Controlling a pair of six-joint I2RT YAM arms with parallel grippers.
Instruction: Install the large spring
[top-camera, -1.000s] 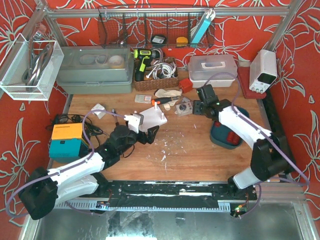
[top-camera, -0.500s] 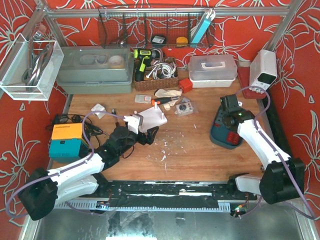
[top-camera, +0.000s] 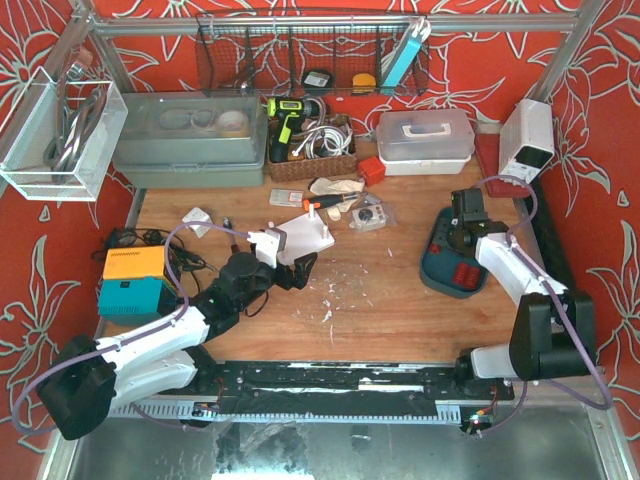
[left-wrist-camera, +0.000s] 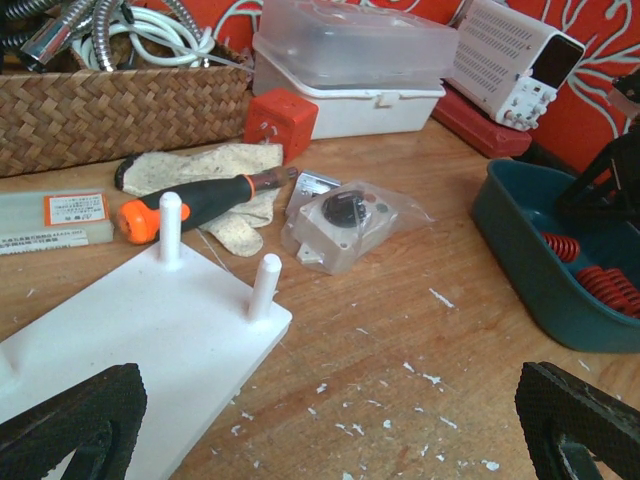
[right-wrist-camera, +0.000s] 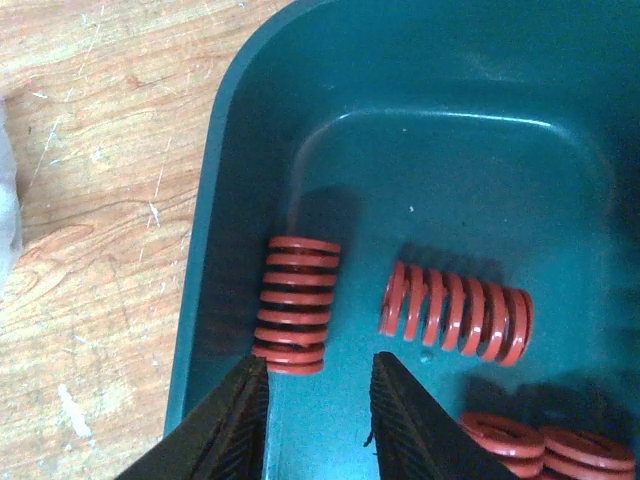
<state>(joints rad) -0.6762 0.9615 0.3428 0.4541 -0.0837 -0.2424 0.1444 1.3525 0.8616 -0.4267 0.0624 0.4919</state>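
Several red springs lie in a teal bin (right-wrist-camera: 215, 230). A shorter spring (right-wrist-camera: 296, 305) lies by the bin's left wall and a longer one (right-wrist-camera: 457, 310) lies on its side to the right. More springs (right-wrist-camera: 545, 440) sit at the bottom right. My right gripper (right-wrist-camera: 318, 375) is open and empty, above the springs in the bin. In the top view the right gripper (top-camera: 462, 232) hangs over the bin (top-camera: 452, 272). A white plate (left-wrist-camera: 150, 320) with upright pegs (left-wrist-camera: 265, 285) lies before my open, empty left gripper (left-wrist-camera: 325, 440).
A bagged grey part (left-wrist-camera: 345, 220), an orange-handled screwdriver (left-wrist-camera: 200, 200) and a glove (left-wrist-camera: 225, 170) lie behind the plate. A wicker basket (left-wrist-camera: 110, 110), a red cube (left-wrist-camera: 280, 122), a clear box (left-wrist-camera: 350, 60) and a power supply (top-camera: 526, 140) stand at the back.
My right arm has swung from the bagged part at the table's middle back to the right and now sits over the teal bin. The left arm has not moved.
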